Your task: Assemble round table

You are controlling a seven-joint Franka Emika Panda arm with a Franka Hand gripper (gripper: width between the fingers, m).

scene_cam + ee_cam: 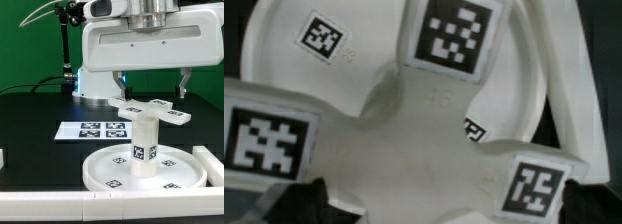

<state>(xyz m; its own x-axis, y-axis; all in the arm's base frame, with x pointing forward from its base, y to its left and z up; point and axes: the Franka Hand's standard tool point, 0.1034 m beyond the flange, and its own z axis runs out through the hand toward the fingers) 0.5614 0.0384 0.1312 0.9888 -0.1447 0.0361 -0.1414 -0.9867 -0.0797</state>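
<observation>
Since the cross-shaped piece [152,110] is moulded white plastic, I judge it light and rigid, with smooth faces that could slip under a loose pinch. Its four arms are narrow and flat-sided. The safest hold looks to be across the side walls of one arm, or across the hub where the arms meet, clear of the square tags [452,35] on the arm ends. It rests on top of the post [147,140], which stands upright near the middle of the round disc [190,172]. The disc lies flat on the black table [30,115]. Whether the cross is seated firmly on the post cannot be told, so a sideways push might well tip both.

Directly above the cross, at twelve o'clock from it in the exterior view, hangs the gripper [153,92]. Its fingers are spread wide, one to each side, and pinch nothing; whether a fingertip touches an arm cannot be told.

Taking the disc as the dial in the exterior view, the marker board [95,130] lies at ten o'clock, near but apart. A white rail [212,165] runs just beside the rim at three o'clock.
</observation>
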